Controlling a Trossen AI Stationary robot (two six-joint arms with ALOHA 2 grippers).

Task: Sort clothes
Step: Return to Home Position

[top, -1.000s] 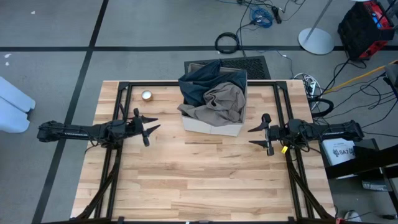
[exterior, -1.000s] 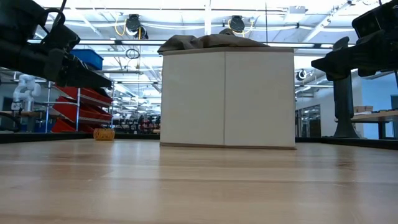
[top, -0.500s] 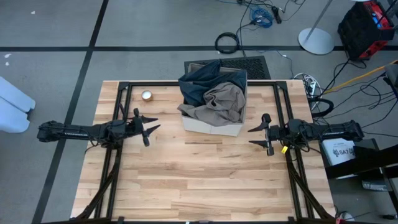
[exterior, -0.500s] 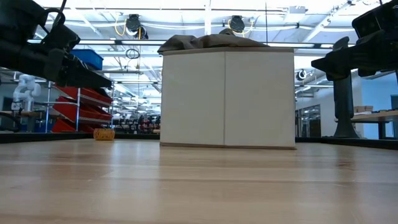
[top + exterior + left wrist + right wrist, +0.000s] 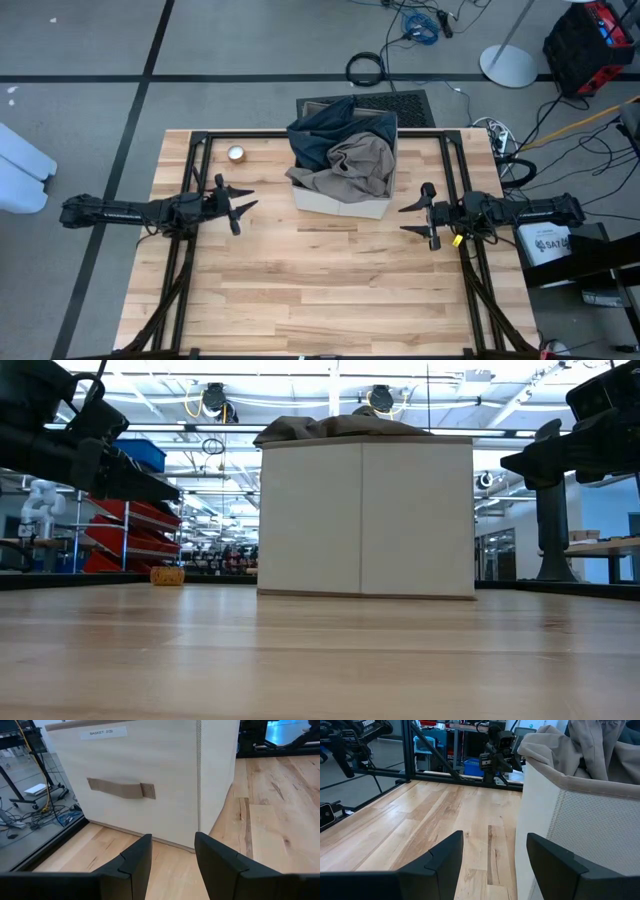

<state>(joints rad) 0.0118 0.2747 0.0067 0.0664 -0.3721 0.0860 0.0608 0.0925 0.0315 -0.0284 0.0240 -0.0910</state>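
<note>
Judging by the layout, at the very start of the job: both arms waiting, no picking yet. Seen from above, heaped in the beige fabric box (image 5: 340, 205) at the far middle of the table (image 5: 330, 290): the clothes, with a khaki tan garment (image 5: 352, 165) on top and a dark grey-green garment (image 5: 322, 125) behind it, spilling over the rim (other pieces presumably underneath, not possible to tell). Off to the box's left side, hanging above the wood with fingers spread and gripping nothing: the left gripper (image 5: 243, 208). Mirrored on the other side, likewise spread and empty, apart from the box: the right gripper (image 5: 407, 220). Near the far left corner, a small round object (image 5: 236, 153), too small to name. For the next move, probably reaching to the box and grasping a garment from the heap.
</note>
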